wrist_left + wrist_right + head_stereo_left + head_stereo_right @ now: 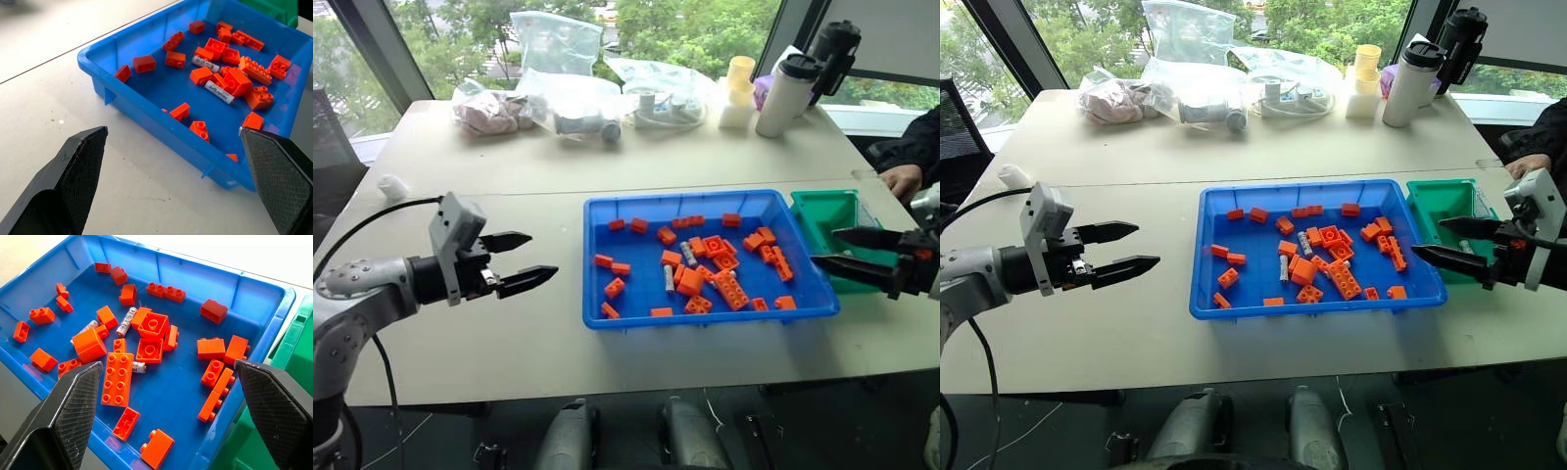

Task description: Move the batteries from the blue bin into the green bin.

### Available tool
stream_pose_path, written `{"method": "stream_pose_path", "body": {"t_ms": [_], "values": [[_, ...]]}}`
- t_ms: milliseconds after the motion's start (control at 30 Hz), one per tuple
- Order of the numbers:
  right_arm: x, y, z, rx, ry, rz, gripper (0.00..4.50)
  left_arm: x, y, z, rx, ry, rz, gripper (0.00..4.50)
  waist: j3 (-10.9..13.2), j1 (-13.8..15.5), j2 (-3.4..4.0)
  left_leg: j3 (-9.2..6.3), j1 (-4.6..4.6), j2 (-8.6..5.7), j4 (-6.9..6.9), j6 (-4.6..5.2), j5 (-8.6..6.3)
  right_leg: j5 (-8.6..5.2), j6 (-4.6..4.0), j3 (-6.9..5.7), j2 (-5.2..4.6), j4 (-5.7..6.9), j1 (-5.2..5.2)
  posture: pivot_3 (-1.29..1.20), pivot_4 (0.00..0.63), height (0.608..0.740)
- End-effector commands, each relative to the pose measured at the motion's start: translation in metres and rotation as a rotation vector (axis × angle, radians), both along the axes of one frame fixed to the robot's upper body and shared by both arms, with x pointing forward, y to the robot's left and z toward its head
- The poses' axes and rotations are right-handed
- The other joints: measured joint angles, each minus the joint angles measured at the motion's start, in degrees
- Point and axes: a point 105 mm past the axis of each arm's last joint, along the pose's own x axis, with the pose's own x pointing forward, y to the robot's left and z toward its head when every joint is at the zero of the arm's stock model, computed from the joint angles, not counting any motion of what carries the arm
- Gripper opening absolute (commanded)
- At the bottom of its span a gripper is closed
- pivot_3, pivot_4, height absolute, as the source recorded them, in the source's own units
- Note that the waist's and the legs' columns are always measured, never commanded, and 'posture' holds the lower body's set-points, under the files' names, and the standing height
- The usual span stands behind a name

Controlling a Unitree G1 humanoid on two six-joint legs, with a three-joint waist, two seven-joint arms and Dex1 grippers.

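Small silver-grey metallic cylinder batteries [129, 321] are lying loose among orange studded plastic toy bricks [117, 378] near the middle of the wide, shallow bright blue plastic bin [607, 323], which is sitting on the pale tabletop [509, 343]. At least three are showing in the right wrist view, one partly tucked against a brick. The smaller, deeper green plastic bin [822, 211] is standing just beside the blue bin's right end.

Handling judgement: the batteries are looking rigid, smooth and dense for their size — likely to roll or slip, so a grip across the middle of the barrel, square to its length, appears safest. Neighbouring bricks are crowding the approach.

The left gripper [527, 260] is hovering over bare tabletop to the left of the blue bin, pointing toward it, jaws standing wide and holding nothing. The right gripper [847, 249] is hanging at the bin's right end, over the green bin's edge — jaws likewise spread wide and empty.
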Motion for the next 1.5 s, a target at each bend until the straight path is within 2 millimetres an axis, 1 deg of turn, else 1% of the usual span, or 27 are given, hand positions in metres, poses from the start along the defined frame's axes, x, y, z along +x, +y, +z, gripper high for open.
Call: {"method": "stream_pose_path", "body": {"t_ms": [33, 367, 533, 667, 867, 967, 1033, 1100, 1200, 1267, 1333, 1400, 1467, 1500], "values": [[0.001, 0.004, 0.008, 0.000, -0.049, 0.012, 4.47, 0.003, -0.003, 0.011, -0.012, -0.061, -0.011, 4.50, 0.0, 0.0, 0.00, 0.00, 0.00, 0.00, 0.00, 0.00, 0.00, 0.00, 0.00, 0.00, 0.00, 0.00, 0.00, 0.00, 0.150, 0.740], [0.006, 0.008, 0.011, 0.012, -0.063, 0.006, 4.47, 0.003, -0.008, 0.011, -0.008, -0.051, -0.040, 4.50, 0.0, 0.0, 0.00, 0.00, 0.00, -0.01, 0.00, 0.00, 0.00, 0.00, 0.00, 0.00, 0.00, 0.00, 0.00, 0.00, 0.150, 0.740], [0.011, 0.007, 0.008, -0.003, -0.032, -0.018, 4.47, 0.004, -0.010, 0.008, 0.012, -0.055, -0.043, 4.50, 0.0, 0.0, 0.00, 0.00, 0.00, -0.01, 0.00, 0.00, 0.00, 0.00, 0.00, 0.00, 0.00, 0.00, 0.00, 0.00, 0.150, 0.740], [0.017, 0.013, 0.014, 0.009, -0.029, -0.004, 4.47, 0.011, 0.000, 0.011, 0.029, -0.083, -0.014, 4.50, 0.0, -0.1, 0.00, 0.01, 0.00, -0.01, 0.00, 0.00, 0.00, 0.00, 0.00, 0.00, -0.01, 0.01, -0.01, 0.00, 0.150, 0.740], [0.021, 0.014, 0.017, 0.057, 0.060, -0.050, 4.47, 0.008, 0.009, 0.006, 0.123, -0.050, -0.074, 4.50, 0.0, -0.1, 0.00, 0.01, -0.02, -0.01, -0.01, -0.01, 0.00, 0.00, -0.02, 0.00, -0.02, -0.02, -0.04, 0.00, 0.150, 0.740], [0.026, 0.031, 0.026, 0.056, 0.049, 0.018, 4.47, 0.010, 0.012, 0.013, 0.208, -0.046, -0.154, 4.50, 0.0, -0.1, 0.02, 0.02, -0.02, -0.02, -0.01, -0.01, 0.00, -0.01, -0.03, -0.01, -0.03, -0.01, -0.06, 0.00, 0.150, 0.740], [0.030, 0.054, 0.032, 0.060, 0.040, 0.106, 4.47, 0.007, 0.007, 0.020, 0.242, -0.051, -0.226, 4.50, 0.0, -0.1, 0.03, 0.04, -0.02, -0.02, -0.01, -0.01, 0.01, -0.02, -0.06, 0.00, -0.01, -0.01, -0.08, 0.00, 0.150, 0.740], [0.032, 0.077, 0.033, 0.060, 0.046, 0.199, 4.47, 0.005, 0.001, 0.025, 0.266, -0.066, -0.284, 4.50, 0.0, -0.4, 0.03, 0.07, -0.04, -0.01, -0.02, -0.01, 0.00, -0.01, -0.05, 0.00, -0.01, -0.01, -0.14, 0.00, 0.150, 0.740], [0.038, 0.118, 0.023, 0.059, 0.089, 0.314, 4.47, 0.007, -0.013, 0.029, 0.271, -0.103, -0.339, 4.50, 0.0, -0.5, 0.03, 0.07, -0.07, 0.02, -0.07, -0.01, 0.00, -0.02, -0.05, 0.00, -0.01, -0.01, -0.18, 0.00, 0.150, 0.740], [0.040, 0.137, 0.017, 0.055, 0.123, 0.358, 4.47, 0.007, -0.020, 0.029, 0.268, -0.112, -0.362, 4.50, 0.0, -0.4, 0.03, 0.06, -0.11, 0.02, -0.07, -0.01, 0.00, -0.02, -0.05, 0.00, 0.01, 0.03, -0.23, 0.00, 0.150, 0.740], [0.040, 0.162, 0.001, 0.042, 0.208, 0.394, 4.47, 0.004, -0.029, 0.023, 0.237, -0.106, -0.378, 4.50, 0.0, -0.2, 0.03, 0.05, -0.27, 0.01, -0.05, -0.01, 0.00, -0.01, -0.05, 0.00, 0.00, 0.05, -0.37, 0.00, 0.150, 0.740], [0.039, 0.178, -0.010, 0.028, 0.277, 0.410, 4.47, 0.002, -0.034, 0.018, 0.216, -0.099, -0.380, 4.50, 0.0, -0.2, 0.02, 0.04, -0.45, 0.00, 0.02, -0.02, 0.01, -0.01, -0.04, 0.00, -0.02, 0.10, -0.52, 0.00, 0.150, 0.740], [0.040, 0.185, -0.013, 0.028, 0.328, 0.399, 4.47, 0.000, -0.036, 0.016, 0.201, -0.094, -0.375, 4.50, 0.0, -0.1, 0.01, 0.00, -0.71, 0.00, 0.11, -0.03, 0.02, 0.00, -0.03, -0.01, -0.09, 0.15, -0.74, 0.00, 0.150, 0.740], [0.041, 0.188, -0.015, 0.026, 0.359, 0.387, 4.47, -0.002, -0.037, 0.014, 0.192, -0.091, -0.369, 4.50, 0.0, 0.0, 0.01, -0.04, -0.99, -0.02, 0.16, -0.10, 0.06, 0.01, -0.03, -0.03, -0.11, 0.22, -1.04, 0.00, 0.150, 0.740]]}}
